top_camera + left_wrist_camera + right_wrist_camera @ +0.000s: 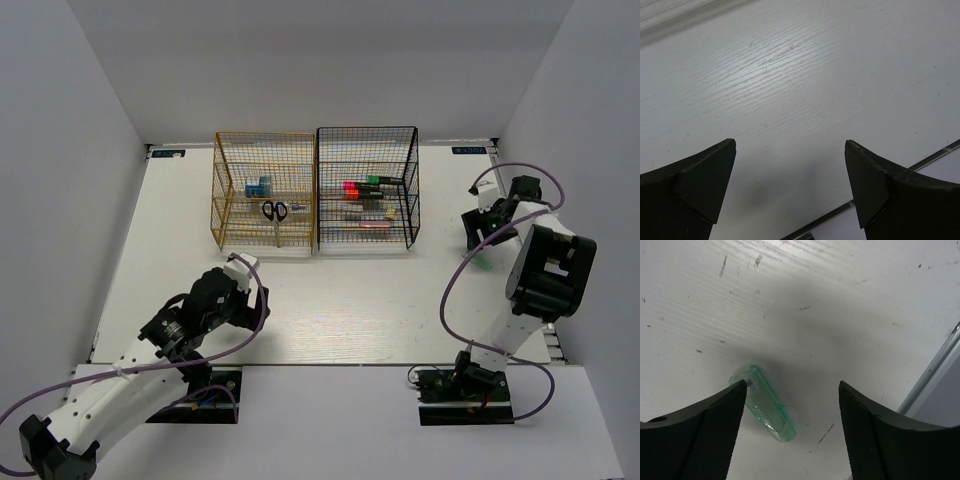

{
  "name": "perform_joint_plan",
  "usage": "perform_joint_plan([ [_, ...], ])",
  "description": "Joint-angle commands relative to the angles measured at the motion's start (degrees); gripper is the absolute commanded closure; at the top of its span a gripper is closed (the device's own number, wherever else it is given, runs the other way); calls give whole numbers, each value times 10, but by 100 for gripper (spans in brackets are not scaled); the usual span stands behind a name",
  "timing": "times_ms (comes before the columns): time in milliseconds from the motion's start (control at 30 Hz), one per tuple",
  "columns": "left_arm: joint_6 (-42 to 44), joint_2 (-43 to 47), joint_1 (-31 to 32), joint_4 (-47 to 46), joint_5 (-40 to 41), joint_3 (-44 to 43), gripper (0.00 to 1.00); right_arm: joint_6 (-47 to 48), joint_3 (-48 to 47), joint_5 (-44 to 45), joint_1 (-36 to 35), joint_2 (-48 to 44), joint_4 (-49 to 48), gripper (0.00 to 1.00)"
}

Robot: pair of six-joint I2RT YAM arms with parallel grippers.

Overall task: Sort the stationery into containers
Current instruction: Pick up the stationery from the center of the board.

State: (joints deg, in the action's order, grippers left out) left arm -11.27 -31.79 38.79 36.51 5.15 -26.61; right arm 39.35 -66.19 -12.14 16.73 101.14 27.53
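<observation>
A golden-yellow wire rack (222,205) holds black-handled scissors (275,211) and a blue tub (258,186). A black wire rack (412,200) beside it holds highlighters (362,187) and a pink piece (370,226). A small clear green piece (765,403) lies on the table, also seen in the top view (481,262). My right gripper (792,387) is open just above it, the piece beside its left finger (715,425). My left gripper (790,145) is open and empty over bare table; in the top view it (243,264) is in front of the yellow rack.
The white table's right edge, a metal strip (930,375), runs close to the right gripper. The table's near edge (875,190) shows under the left gripper. Grey walls (90,150) enclose the table on three sides.
</observation>
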Motion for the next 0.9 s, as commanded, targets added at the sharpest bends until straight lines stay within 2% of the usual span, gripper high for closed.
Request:
perform_joint_plan([
  [0,-3,-2,-2,10,12,-3,0,38,-40,-74,11,17,50,24],
  [300,-8,-3,-3,16,18,-4,0,114,8,-93,8,13,58,28],
  [433,-8,-3,-3,15,17,-4,0,122,54,-45,1,11,-2,28],
  [533,-7,-3,-3,17,17,-5,0,125,57,-20,0,36,-8,30],
  [633,-7,5,-2,21,16,-4,0,130,55,5,0,57,-14,40],
  [667,-9,9,-3,22,17,-3,0,132,62,10,-1,59,-17,49],
  [867,-6,30,-4,33,25,1,0,164,125,47,-3,52,-60,76],
])
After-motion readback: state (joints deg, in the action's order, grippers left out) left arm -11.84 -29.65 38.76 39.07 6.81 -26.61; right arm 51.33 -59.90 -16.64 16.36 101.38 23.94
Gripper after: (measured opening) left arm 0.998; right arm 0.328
